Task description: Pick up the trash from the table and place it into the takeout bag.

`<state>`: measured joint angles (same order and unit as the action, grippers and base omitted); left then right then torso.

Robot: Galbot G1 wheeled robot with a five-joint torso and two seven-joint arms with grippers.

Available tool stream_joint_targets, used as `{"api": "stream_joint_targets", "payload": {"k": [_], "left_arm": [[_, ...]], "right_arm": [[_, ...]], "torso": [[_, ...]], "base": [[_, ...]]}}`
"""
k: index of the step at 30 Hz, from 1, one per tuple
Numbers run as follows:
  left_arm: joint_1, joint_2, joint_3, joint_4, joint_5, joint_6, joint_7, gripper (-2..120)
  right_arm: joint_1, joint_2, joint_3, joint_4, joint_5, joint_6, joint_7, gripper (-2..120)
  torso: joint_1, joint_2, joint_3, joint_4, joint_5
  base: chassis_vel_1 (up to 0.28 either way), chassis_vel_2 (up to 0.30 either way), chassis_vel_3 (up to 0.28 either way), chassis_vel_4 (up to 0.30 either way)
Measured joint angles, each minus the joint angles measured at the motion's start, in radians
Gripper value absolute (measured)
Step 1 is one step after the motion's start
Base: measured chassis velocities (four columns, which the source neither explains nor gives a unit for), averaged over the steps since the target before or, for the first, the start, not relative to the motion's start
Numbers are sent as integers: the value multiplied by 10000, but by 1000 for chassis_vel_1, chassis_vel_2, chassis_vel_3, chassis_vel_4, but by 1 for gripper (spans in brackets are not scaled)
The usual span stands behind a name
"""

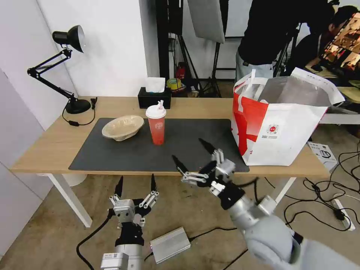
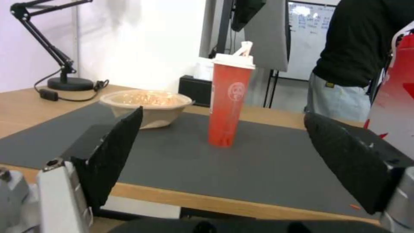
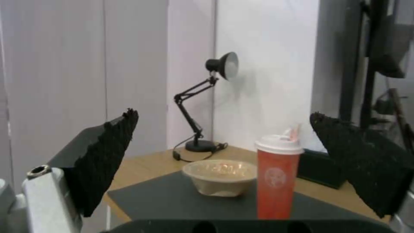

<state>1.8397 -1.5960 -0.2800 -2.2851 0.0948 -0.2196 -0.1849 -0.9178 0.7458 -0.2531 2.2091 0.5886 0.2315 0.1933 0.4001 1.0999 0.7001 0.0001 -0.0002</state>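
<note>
Here we log the red drink cup [image 1: 156, 127] upright beside the pulp bowl [image 1: 122, 127] on the matte grey mat [image 1: 112, 153]; foil-lined takeout bag [image 1: 277, 138] stands right. Right gripper [image 1: 192, 156] and left gripper [image 1: 135, 185]: fingers spread, empty.

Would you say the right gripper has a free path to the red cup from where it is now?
Probably yes: the right gripper hangs open over the table's front edge, with bare mat between it and the red cup.

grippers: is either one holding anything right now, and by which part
Nothing is held. The left gripper sits in front of the table edge and the right gripper over the mat's near edge, both with jaws open and empty.
</note>
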Motion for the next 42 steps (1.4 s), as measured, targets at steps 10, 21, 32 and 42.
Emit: {"api": "stream_joint_targets", "payload": {"k": [10,21,32,42], "left_arm": [[121,4,-58,-68,-38,-39,31,100],[193,7,84,40,6,-65,44,100],[244,12,69,47,24,-83,54,100],[293,18,-67,-8,30,-77,80,100]], "right_arm": [[2012,809,-1325,-1329,127,-447,356,100],[2877,1865,-1860,-2599,52,-1339,1409,100],[3405,2557,-1845,-3137,921,-2408,2355,100],[4109,3068,-2035,-3819,1627,-2706,2366,100]], "torso": [[0,0,0,-1,0],[0,0,-1,-1,1],[0,0,-1,0,0],[-1,0,-1,-1,1]], "base": [[0,0,0,0],[0,0,0,0],[0,0,0,0],[0,0,0,0]]}}
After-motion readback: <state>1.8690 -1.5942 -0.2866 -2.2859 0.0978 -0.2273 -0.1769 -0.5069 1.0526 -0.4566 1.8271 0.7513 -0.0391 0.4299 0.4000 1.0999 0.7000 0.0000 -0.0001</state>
